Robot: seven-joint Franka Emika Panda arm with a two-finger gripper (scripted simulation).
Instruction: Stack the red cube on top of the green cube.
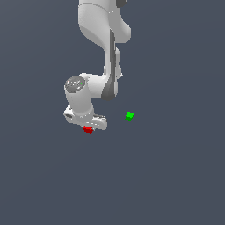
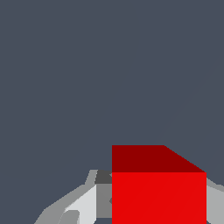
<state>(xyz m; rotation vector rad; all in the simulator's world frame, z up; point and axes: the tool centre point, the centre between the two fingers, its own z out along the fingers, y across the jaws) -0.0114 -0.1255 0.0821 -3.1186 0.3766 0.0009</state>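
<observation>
The claw (image 1: 89,128) is seen clamped on the red cube (image 1: 88,129), presumably for carriage to the green cube (image 1: 129,116), which is set well apart.

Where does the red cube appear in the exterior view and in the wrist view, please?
Exterior view: the red cube sits left of centre, just under the white gripper, to the exterior view's left of the green cube.
Wrist view: it fills the lower right area, close up between the grey fingers.
Shared landmark: the gripper right at the cube; the green cube is absent from the wrist view.
</observation>
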